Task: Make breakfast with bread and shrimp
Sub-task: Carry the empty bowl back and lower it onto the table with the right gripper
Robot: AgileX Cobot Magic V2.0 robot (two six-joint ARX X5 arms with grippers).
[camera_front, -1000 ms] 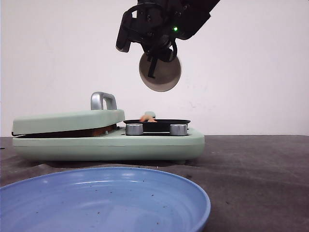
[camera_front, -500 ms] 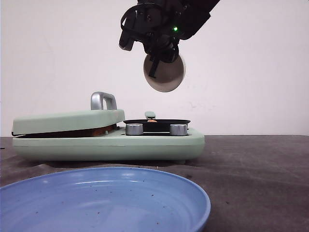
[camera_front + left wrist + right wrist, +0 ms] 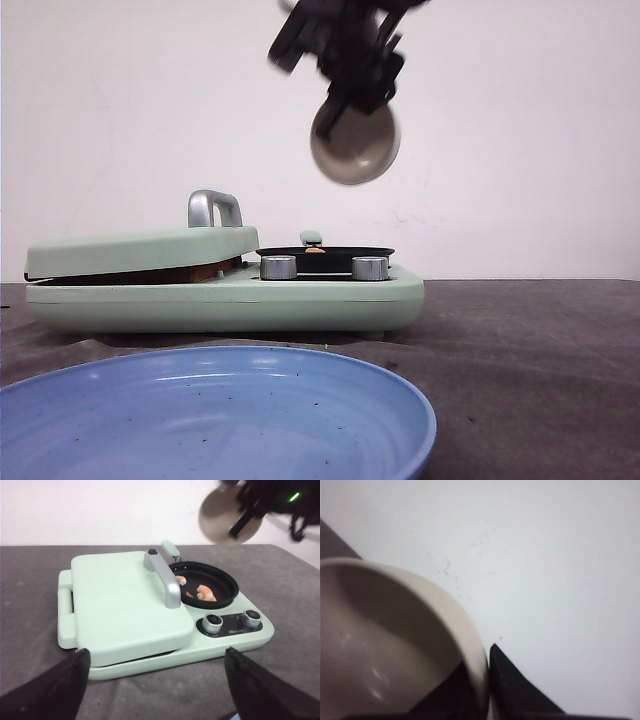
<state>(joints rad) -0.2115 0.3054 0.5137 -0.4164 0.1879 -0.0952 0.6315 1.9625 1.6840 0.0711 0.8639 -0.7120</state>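
Observation:
Several orange-pink shrimp [image 3: 204, 593] lie in the black round pan [image 3: 220, 578] of the mint-green breakfast maker [image 3: 130, 610]; a sliver of one shows over the pan rim in the front view [image 3: 314, 250]. My right gripper [image 3: 345, 100] is shut on the rim of a small beige bowl [image 3: 357, 147], held tipped high above the pan; the bowl looks empty in the right wrist view [image 3: 390, 650]. My left gripper [image 3: 155, 680] is open and empty, in front of the maker. The bread is hidden; a brown edge shows under the closed lid [image 3: 205, 270].
A large blue plate [image 3: 215, 415] sits at the table's front edge. The maker has a silver lid handle [image 3: 165, 577] and two knobs [image 3: 212, 622]. A white wall stands behind the dark grey table [image 3: 530, 340].
My right gripper has risen and shifted right with the tipped bowl. A shrimp seen above the pan one second ago has dropped into it.

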